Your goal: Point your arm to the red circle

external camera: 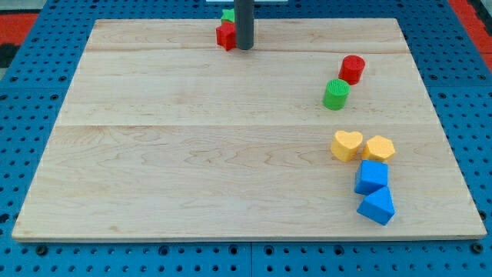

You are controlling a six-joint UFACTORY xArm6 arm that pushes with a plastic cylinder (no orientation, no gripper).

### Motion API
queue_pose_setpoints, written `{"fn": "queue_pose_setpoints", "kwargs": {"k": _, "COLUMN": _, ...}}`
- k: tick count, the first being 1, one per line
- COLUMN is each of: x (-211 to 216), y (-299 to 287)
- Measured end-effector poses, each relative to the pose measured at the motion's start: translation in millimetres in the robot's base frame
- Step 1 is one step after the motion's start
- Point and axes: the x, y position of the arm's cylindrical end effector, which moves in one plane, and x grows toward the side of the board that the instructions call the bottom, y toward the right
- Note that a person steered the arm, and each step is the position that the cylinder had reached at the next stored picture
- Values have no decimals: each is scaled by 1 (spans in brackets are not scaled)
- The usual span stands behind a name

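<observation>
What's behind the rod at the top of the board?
A red block shows at the rod's left, touching my tip. A green block sits just above it. The rod covers their right sides, so their shapes are unclear.

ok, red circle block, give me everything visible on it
The red circle is a short red cylinder standing upright, flat round face up, with a matte, faintly ribbed side. It sits on the wooden board toward the view's upper right. The green cylinder is just below and left of it, close or barely touching; I cannot tell which. My tip is far off to the view's left, beside another red block, not near the circle.
</observation>
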Motion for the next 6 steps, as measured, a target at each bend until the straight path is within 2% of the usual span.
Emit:
{"fn": "queue_pose_setpoints", "kwargs": {"k": 2, "x": 0, "y": 195}}
{"fn": "queue_pose_setpoints", "kwargs": {"k": 3, "x": 50, "y": 254}}
{"fn": "queue_pose_setpoints", "kwargs": {"k": 4, "x": 92, "y": 236}}
{"fn": "queue_pose_setpoints", "kwargs": {"k": 5, "x": 91, "y": 212}}
{"fn": "queue_pose_setpoints", "kwargs": {"k": 6, "x": 66, "y": 200}}
